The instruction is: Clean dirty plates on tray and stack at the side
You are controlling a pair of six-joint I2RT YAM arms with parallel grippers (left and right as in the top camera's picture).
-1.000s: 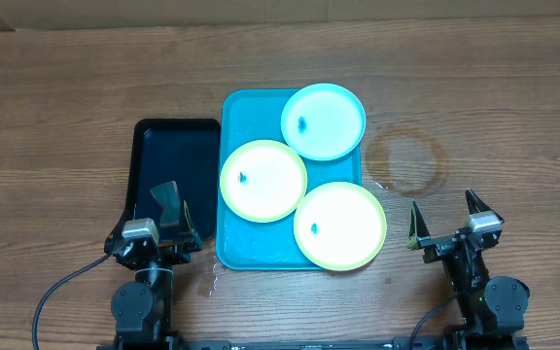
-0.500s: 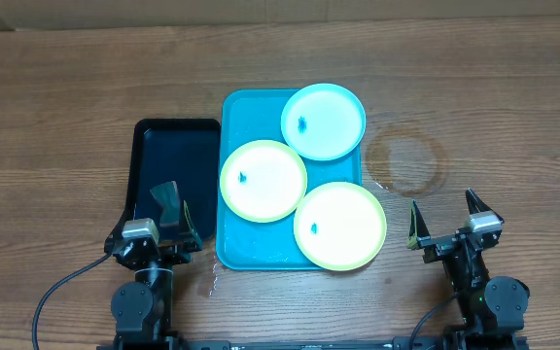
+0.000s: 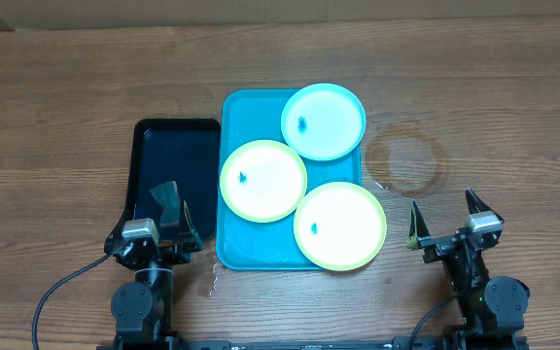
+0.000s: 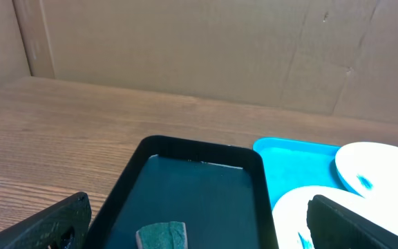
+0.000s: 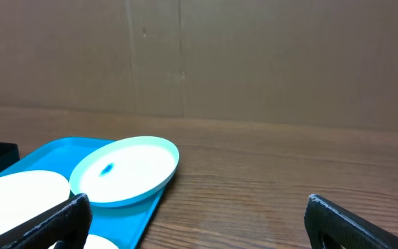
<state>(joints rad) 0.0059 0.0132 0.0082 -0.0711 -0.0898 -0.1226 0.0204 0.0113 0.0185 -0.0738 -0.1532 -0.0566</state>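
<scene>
The turquoise tray [image 3: 236,248] lies mid-table with three plates on it. The light blue plate [image 3: 324,121] sits at its far right, with a blue smudge; it also shows in the right wrist view [image 5: 124,169]. A yellow-green plate [image 3: 263,181] lies at the middle left, and another yellow-green plate [image 3: 339,225] at the near right overhangs the tray's rim. Both carry small blue smudges. My left gripper [image 3: 171,216] is open and empty at the near end of the black tray [image 3: 174,156]. My right gripper [image 3: 445,218] is open and empty over bare table, right of the plates.
A green sponge [image 4: 161,234] lies in the black tray [image 4: 195,190] between my left fingers. A faint ring stain [image 3: 404,160] marks the wood right of the turquoise tray. A cardboard wall stands behind the table.
</scene>
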